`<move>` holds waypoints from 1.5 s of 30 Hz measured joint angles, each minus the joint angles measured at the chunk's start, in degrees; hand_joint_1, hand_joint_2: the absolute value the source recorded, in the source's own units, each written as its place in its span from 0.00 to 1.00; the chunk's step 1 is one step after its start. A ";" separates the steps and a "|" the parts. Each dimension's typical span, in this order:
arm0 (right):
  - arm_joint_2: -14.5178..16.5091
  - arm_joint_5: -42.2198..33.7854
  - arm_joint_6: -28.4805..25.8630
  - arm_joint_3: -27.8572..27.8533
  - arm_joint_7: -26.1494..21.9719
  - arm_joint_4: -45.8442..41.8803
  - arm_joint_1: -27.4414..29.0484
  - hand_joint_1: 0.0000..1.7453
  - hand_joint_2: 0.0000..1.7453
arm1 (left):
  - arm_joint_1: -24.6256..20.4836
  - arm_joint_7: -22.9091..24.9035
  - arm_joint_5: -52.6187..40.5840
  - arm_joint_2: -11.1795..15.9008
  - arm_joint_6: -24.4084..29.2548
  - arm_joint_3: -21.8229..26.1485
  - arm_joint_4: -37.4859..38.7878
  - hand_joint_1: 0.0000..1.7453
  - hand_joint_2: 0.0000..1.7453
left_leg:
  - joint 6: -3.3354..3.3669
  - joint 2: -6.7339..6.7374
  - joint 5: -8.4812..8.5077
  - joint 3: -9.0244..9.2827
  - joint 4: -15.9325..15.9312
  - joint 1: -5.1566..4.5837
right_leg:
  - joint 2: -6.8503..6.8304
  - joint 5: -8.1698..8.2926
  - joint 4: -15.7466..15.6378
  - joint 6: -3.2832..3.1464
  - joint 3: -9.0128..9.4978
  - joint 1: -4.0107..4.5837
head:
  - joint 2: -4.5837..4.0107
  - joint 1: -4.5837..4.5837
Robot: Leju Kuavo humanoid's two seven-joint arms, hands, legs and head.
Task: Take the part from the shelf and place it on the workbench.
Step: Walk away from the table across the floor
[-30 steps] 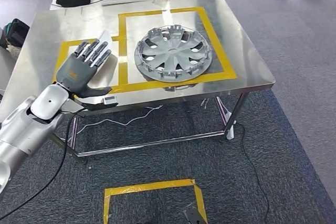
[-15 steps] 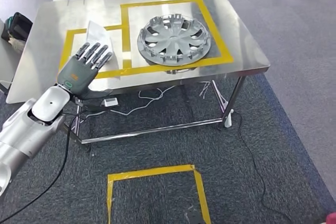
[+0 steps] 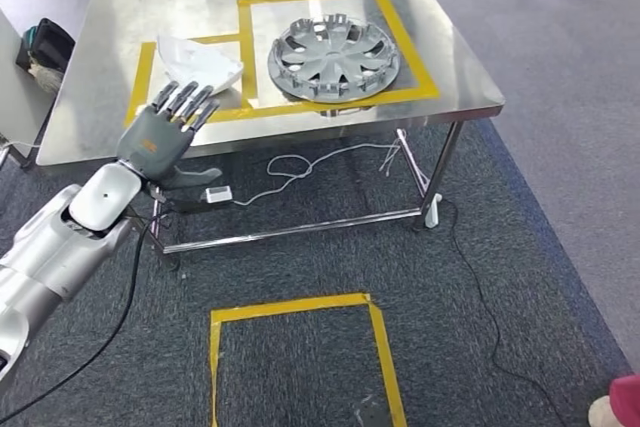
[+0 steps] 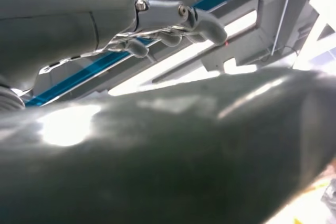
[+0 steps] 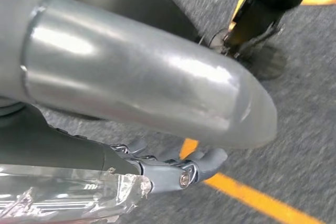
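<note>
Left hand (image 3: 160,134) withdrawn, white part (image 3: 198,60) uncovered

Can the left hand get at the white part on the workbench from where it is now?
Probably yes. The left hand hangs open at the near edge of the workbench, fingers pointing toward the white part in the small taped box. Nothing lies between them; the hubcap sits off to the side.
</note>
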 joint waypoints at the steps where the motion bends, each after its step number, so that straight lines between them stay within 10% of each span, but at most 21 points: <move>1: -0.04 -0.01 0.01 -0.05 -0.02 0.01 0.10 0.00 0.00 | -0.02 0.00 0.01 -0.05 -0.11 -0.08 0.05 0.00 0.00 | -0.38 -0.02 -0.04 -0.21 -0.12 0.10 | -0.09 0.75 -0.28 -0.43 -0.39 -0.04 | 0.00 0.16; 6: -0.08 0.00 0.05 -0.20 -0.04 0.01 0.26 0.00 0.00 | -0.10 0.05 0.07 -0.03 -0.46 -0.62 0.28 0.00 0.00 | -1.75 -0.02 -11.68 -3.76 13.27 0.19 | -0.34 5.09 -0.75 -1.60 -4.22 -0.37 | 0.01 -0.26; 8: -0.08 0.01 0.07 -0.21 -0.04 0.01 0.36 0.00 0.00 | -0.03 0.11 0.11 -0.10 -0.52 -0.83 0.37 0.00 0.00 | -1.96 -0.02 -11.55 -3.20 17.28 0.23 | -0.45 6.72 -0.67 -1.48 -6.38 -0.42 | 0.01 -0.25; 10: -0.08 0.01 0.07 -0.23 -0.04 0.01 0.36 0.00 0.00 | -0.05 0.17 0.13 -0.18 -0.53 -0.89 0.43 0.00 0.00 | -2.12 -0.01 -8.92 1.04 13.81 0.33 | -0.51 8.17 -0.47 -1.11 -8.25 -0.57 | 0.01 -0.26; 13: -0.15 0.01 0.03 -0.29 -0.05 0.01 0.32 0.00 0.00 | -0.22 0.21 0.16 -0.40 -0.49 -0.87 0.42 0.00 0.00 | -1.55 -0.16 -10.19 9.46 2.65 0.34 | -0.49 10.05 -0.16 -0.13 -10.06 -0.47 | 0.01 -0.37; 16: -0.20 0.03 0.00 -0.44 -0.05 0.02 0.48 0.00 0.00 | -0.16 0.25 0.29 -0.57 -0.43 -0.92 0.47 0.00 0.00 | 0.24 -0.21 -10.34 9.74 0.29 0.13 | -0.47 11.49 -0.79 0.77 -10.82 -0.58 | 0.01 -0.46; 18: -0.21 0.07 0.00 -0.59 -0.04 0.03 0.61 0.00 0.00 | -0.12 0.37 0.37 -0.74 -0.39 -0.96 0.50 0.00 0.00 | 1.33 -0.10 -9.37 8.92 0.15 0.21 | -0.45 9.09 1.46 1.38 -12.11 -0.70 | 0.01 -0.19; 22: -0.30 0.19 -0.03 -0.72 -0.04 0.03 0.61 0.00 0.00 | -0.09 0.56 0.50 -0.89 -0.40 -1.03 0.68 0.00 0.00 | 1.98 -0.06 -7.79 7.29 0.21 -0.02 | -0.46 1.03 15.83 1.90 -16.18 -0.70 | 0.01 0.08; 24: -0.35 0.44 -0.07 -0.73 -0.04 0.03 0.62 0.00 0.00 | -0.08 0.59 0.51 -0.91 -0.42 -1.15 0.79 0.00 0.00 | 1.93 -0.28 -7.20 6.64 0.22 -0.22 | -0.37 1.75 14.71 1.53 -13.88 -0.63 | 0.01 0.08; 28: -0.37 1.60 -0.99 -0.73 -0.02 0.02 0.54 0.00 0.00 | -0.57 0.93 0.33 -0.93 -0.49 -1.20 0.86 0.00 0.00 | 1.09 -1.39 -6.30 5.57 0.24 -0.22 | 2.39 4.44 0.80 0.40 -4.26 -0.62 | 0.01 -0.02; 33: -0.39 2.51 -2.05 -0.71 0.25 0.02 0.44 0.00 0.00 | -0.88 1.05 0.21 -0.89 -0.56 -1.26 0.99 0.00 0.00 | -0.48 -1.93 -7.22 4.24 1.71 0.00 | 0.72 4.98 -1.12 -0.44 -3.57 -0.84 | 0.01 -0.10; 36: -0.38 2.77 -2.20 -0.69 0.39 0.03 0.38 0.00 0.00 | -0.96 1.05 0.18 -0.87 -0.75 -1.35 1.12 0.00 0.00 | -1.48 -0.98 -12.58 -0.31 11.79 0.15 | -1.09 5.15 -1.40 -0.78 -3.58 -1.05 | 0.01 -0.48; 38: -0.38 2.84 -2.27 -0.68 0.49 0.03 0.42 0.00 0.00 | -0.74 1.05 0.17 -0.86 -0.93 -1.40 1.29 0.00 0.00 | -2.00 -0.71 -13.15 -2.03 15.89 0.42 | -2.33 5.12 -1.37 -0.77 -3.62 -1.14 | 0.01 -0.47; 42: -0.39 3.02 -2.34 -0.68 0.52 0.03 0.33 0.00 0.00 | -0.84 1.17 0.15 -0.87 -0.96 -1.38 1.43 0.00 0.00 | -2.78 2.90 -6.66 4.02 4.62 0.53 | -4.62 4.63 -0.70 0.03 -3.72 -1.22 | 0.01 -0.65; 45: -0.42 3.03 -2.40 -0.68 0.57 0.03 0.35 0.00 0.00 | -0.94 1.22 0.11 -0.92 -0.96 -1.40 1.46 0.00 0.00 | -1.33 4.13 -6.42 5.35 1.12 0.18 | -6.19 4.27 0.12 0.70 -3.92 -0.64 | 0.01 -0.75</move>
